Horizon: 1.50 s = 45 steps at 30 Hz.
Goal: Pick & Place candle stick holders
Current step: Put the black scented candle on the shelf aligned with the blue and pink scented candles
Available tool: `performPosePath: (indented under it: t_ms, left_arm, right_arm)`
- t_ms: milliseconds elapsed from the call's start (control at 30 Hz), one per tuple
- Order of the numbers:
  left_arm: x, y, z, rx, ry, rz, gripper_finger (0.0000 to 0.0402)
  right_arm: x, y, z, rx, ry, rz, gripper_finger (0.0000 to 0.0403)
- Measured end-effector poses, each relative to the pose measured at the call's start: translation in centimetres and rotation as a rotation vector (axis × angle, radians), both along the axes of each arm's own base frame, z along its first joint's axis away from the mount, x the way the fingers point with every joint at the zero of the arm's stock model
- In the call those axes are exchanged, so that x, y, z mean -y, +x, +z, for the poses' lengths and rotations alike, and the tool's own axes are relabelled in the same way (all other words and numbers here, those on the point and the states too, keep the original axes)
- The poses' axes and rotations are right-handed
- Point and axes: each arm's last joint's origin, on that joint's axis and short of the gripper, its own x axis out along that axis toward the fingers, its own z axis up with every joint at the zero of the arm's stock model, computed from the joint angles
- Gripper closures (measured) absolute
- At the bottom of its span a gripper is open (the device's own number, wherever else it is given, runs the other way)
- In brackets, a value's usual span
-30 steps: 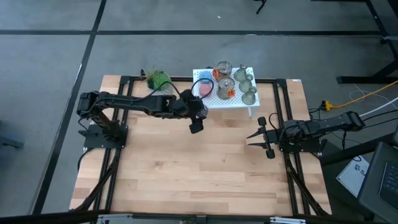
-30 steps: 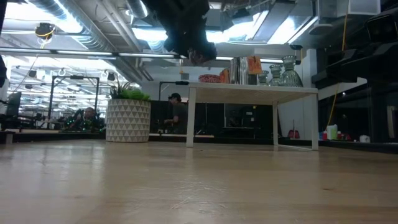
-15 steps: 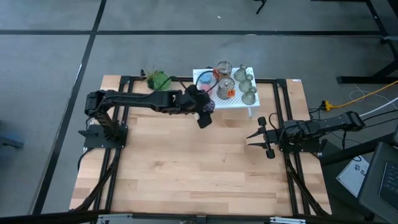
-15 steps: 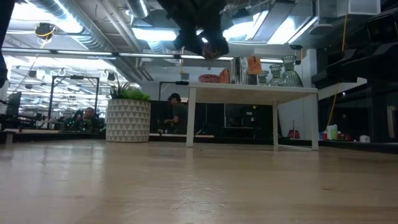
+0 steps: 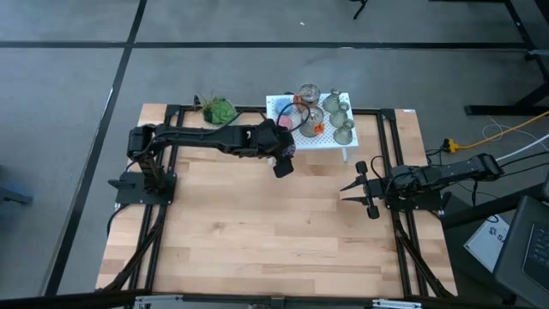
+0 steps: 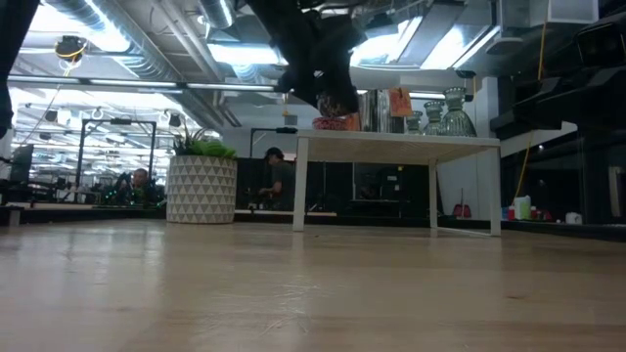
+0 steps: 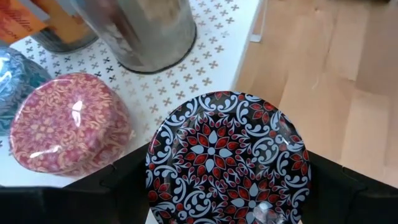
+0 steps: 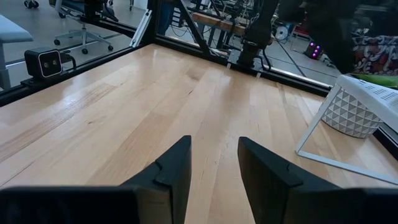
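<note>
The candle stick holders (image 5: 341, 116) are dull grey-green pieces standing on the right part of a small white stand (image 5: 330, 142) at the table's far side; the low view shows them too (image 6: 445, 110). My left gripper (image 5: 283, 160) hovers at the stand's near left corner, shut on a round tin with a black, red and white pattern (image 7: 227, 155). My right gripper (image 5: 360, 190) waits at the table's right side, open and with nothing in it (image 8: 214, 168). My left gripper pinches the patterned tin by its round side wall (image 7: 152, 180) between the two fingers, one on each side. The fingers slant down from the table's left. The tin is lifted clear, above the stand's near edge, its patterned lid toward the wrist camera.
On the stand also sit a pink patterned tin (image 7: 68, 130), a blue one (image 7: 12, 81), metal cans (image 7: 146, 31) and an orange-labelled can (image 5: 310, 125). A potted plant (image 5: 219, 110) stands left of the stand. The wooden table's near half (image 5: 274, 232) is bare.
My left gripper has carried the patterned tin toward the table's right and far side, up to the white stand, and a little down. The tin stays clamped between the fingers and clear of everything.
</note>
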Motion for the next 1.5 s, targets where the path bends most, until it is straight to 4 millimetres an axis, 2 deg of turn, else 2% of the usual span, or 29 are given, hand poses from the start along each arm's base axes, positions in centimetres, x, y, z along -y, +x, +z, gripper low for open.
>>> performPosePath:
  t_ms: [700,1067,1500]
  left_arm:
    - [-3.2,-0.8,-0.3,-0.011,-0.036,0.064,0.0101]
    - [-4.0,-0.7,-0.1,0.020,-0.031,0.083,0.0100]
    - [-4.0,-0.4,0.0,0.051,-0.025,0.083,0.0099]
  right_arm:
    - [0.0,0.0,0.0,0.000,0.000,0.000,0.0268]
    - [0.0,0.0,0.0,0.000,0.000,0.000,0.0268]
    - [0.0,0.0,0.0,0.000,0.000,0.000,0.0268]
